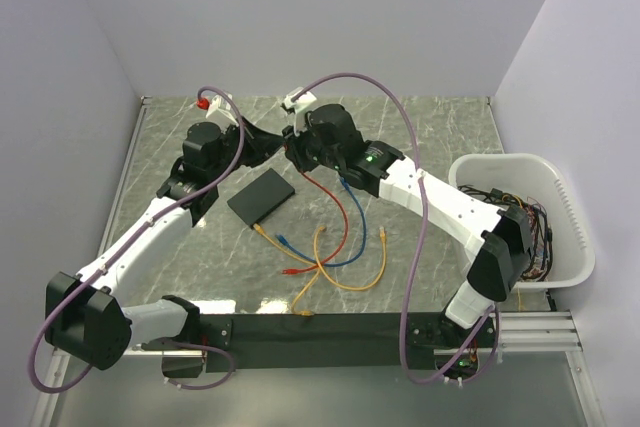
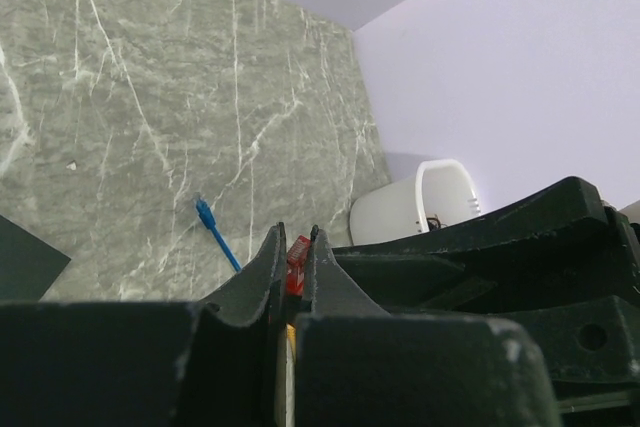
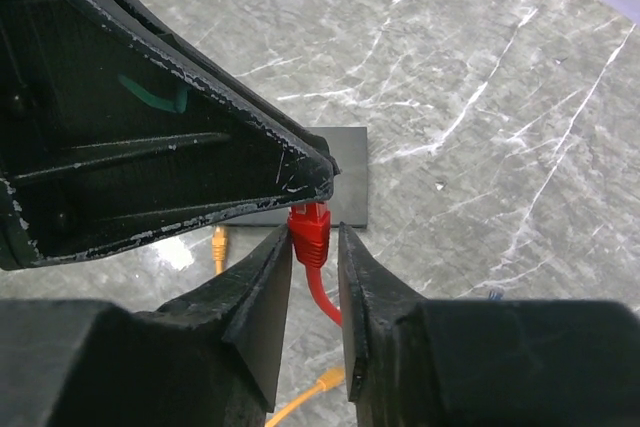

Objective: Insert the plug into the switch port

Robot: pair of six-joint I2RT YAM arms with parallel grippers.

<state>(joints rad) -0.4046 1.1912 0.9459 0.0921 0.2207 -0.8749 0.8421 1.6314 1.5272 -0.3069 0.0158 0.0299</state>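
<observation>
The red plug is pinched between the fingertips of my left gripper, which is shut on it above the table. In the right wrist view the same plug hangs tip-up under the left gripper's black fingers. My right gripper straddles the plug's boot, with a gap showing on its right side. The switch lies flat on the table behind and below them. From above, the switch sits just below where both grippers meet. The plug's red cable trails down the table.
Loose yellow and blue cables cross on the table in front of the switch. A blue plug lies on the marble. A white tub of cables stands at the right edge. Walls close in behind and on both sides.
</observation>
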